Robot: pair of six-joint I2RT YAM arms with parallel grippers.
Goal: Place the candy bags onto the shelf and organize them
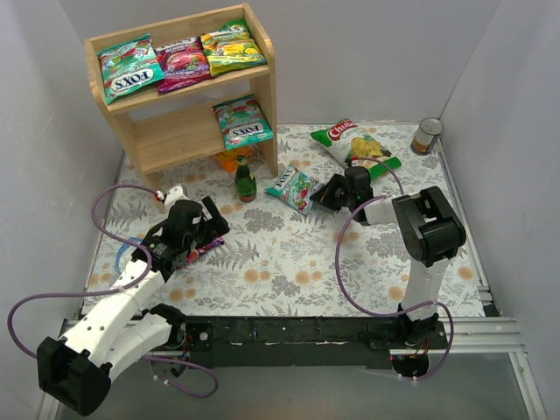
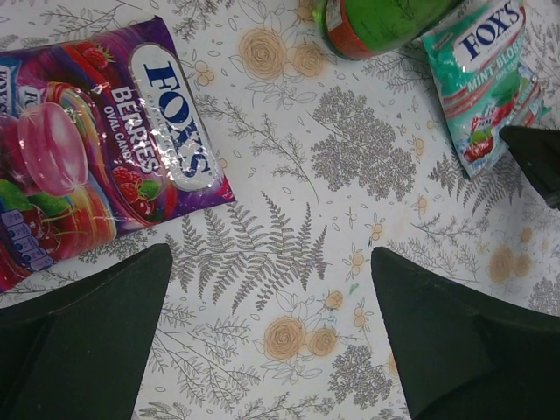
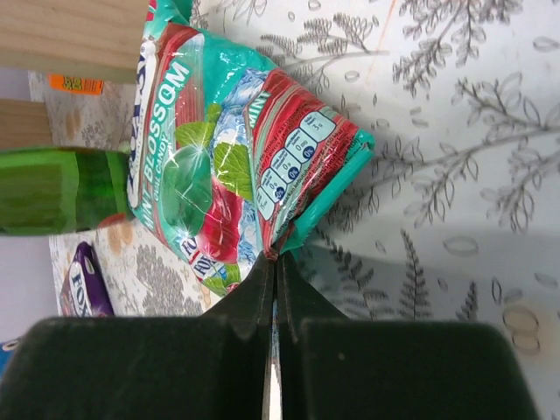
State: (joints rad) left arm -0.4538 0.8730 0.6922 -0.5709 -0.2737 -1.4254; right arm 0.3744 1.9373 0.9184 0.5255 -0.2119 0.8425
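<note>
The wooden shelf (image 1: 262, 79) stands at the back left. Its top tier holds a teal bag (image 1: 131, 72), a magenta bag (image 1: 182, 61) and a yellow-green bag (image 1: 232, 45); its lower tier holds another teal bag (image 1: 243, 122). My right gripper (image 1: 322, 196) is shut on the edge of a teal mint candy bag (image 3: 254, 157), also in the top view (image 1: 292, 188). My left gripper (image 2: 271, 289) is open and empty above the cloth, beside a magenta berries bag (image 2: 105, 166) that peeks out under it in the top view (image 1: 208, 246).
A green bottle (image 1: 246, 181) stands before the shelf with an orange object (image 1: 233, 159) behind it. A white-and-green chip bag (image 1: 354, 144) lies at the back right, a tin can (image 1: 427, 136) beyond it. Grey walls enclose the floral cloth (image 1: 289, 254).
</note>
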